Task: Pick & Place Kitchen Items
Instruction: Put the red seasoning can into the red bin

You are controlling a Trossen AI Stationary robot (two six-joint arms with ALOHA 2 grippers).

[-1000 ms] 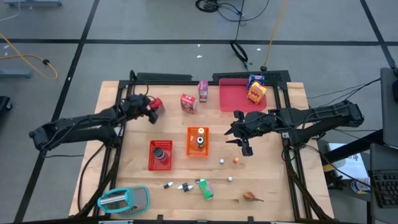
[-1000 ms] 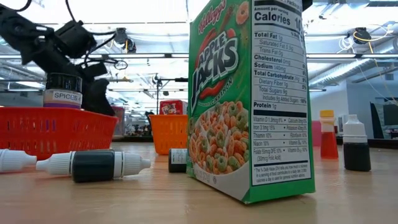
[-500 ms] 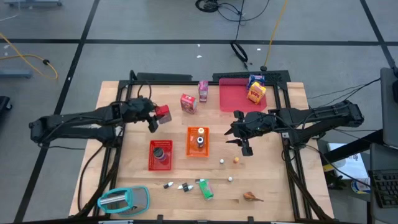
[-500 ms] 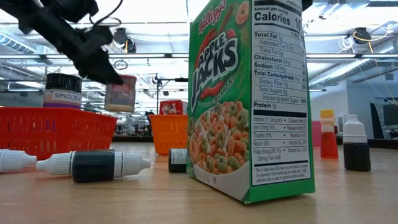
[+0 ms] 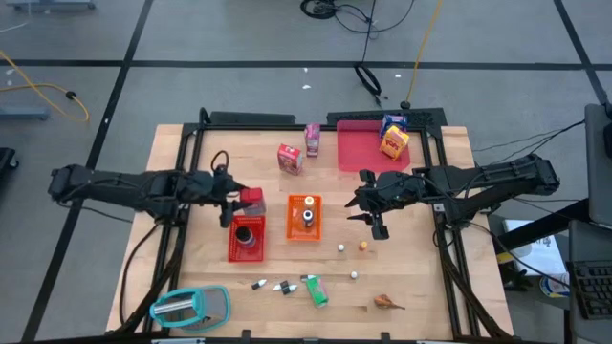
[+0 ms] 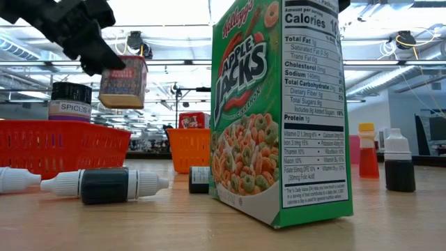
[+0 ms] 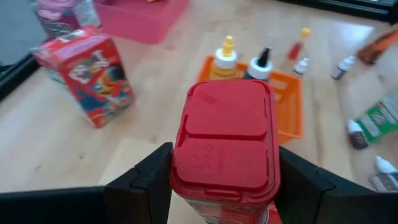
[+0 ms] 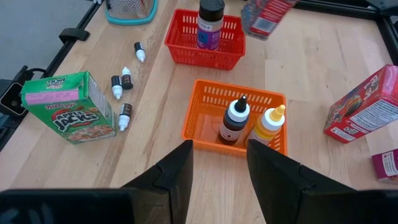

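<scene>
near edge: one green cereal box [image 6: 279, 111], four dropper bottles [image 5: 273, 285]. mid-table: one red bin [image 5: 246, 250] holding a spice jar [image 6: 70, 102], one orange bin [image 5: 304, 229] with two bottles. left gripper [image 5: 232, 203] grasps a red-lidded container [image 7: 225, 149] above the red bin; right gripper [image 5: 375, 218] hangs unclenched, holding nothing. the low and right wrist views show the container's label.

Wooden table [image 5: 421, 277] bearing red bin [image 5: 232, 250], orange bin [image 5: 293, 229], flat pink tray [image 5: 359, 153], and teal-rimmed oval object [image 5: 191, 306].
</scene>
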